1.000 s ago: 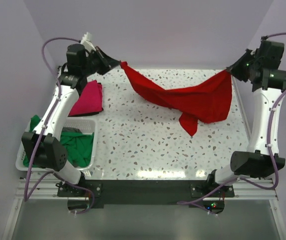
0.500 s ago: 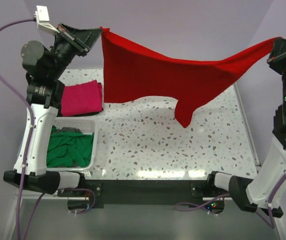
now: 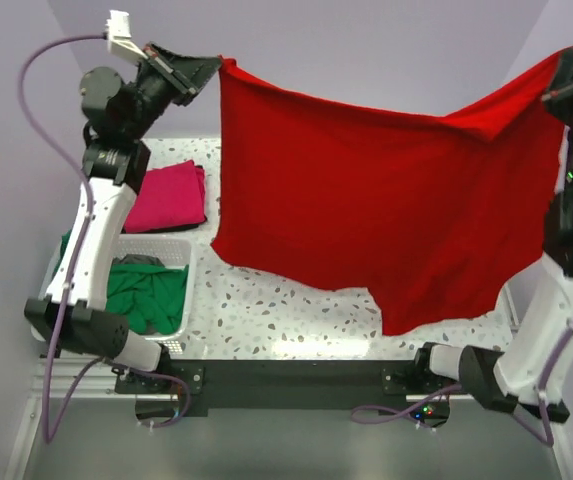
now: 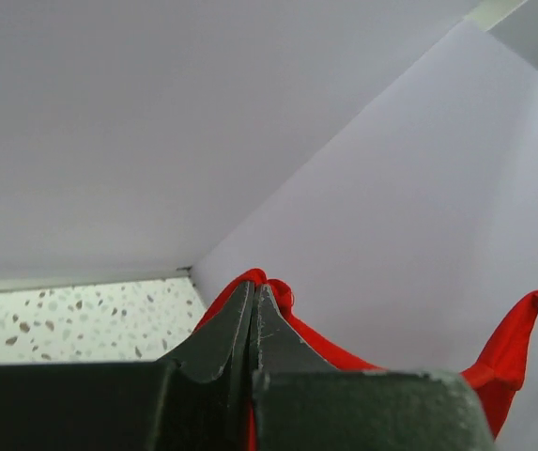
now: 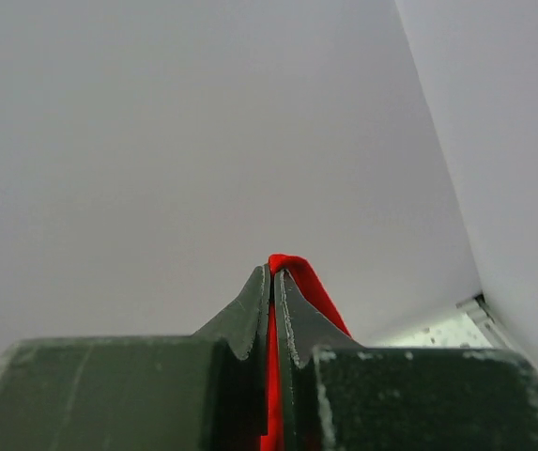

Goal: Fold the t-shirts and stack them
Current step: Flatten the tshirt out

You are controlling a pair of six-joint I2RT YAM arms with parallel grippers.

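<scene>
the left claw (image 3: 214, 68) and the right claw (image 3: 556, 82) were each clenched on a top corner of the large bright red cloth t-shirt (image 3: 386, 200), which hung spread between and below them, so lowering it evenly, bottom edge first, would likely lay it flat.

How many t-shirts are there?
3: red one held up in the air, pink one folded on the table, green one in the basket; others may hide there.
</scene>
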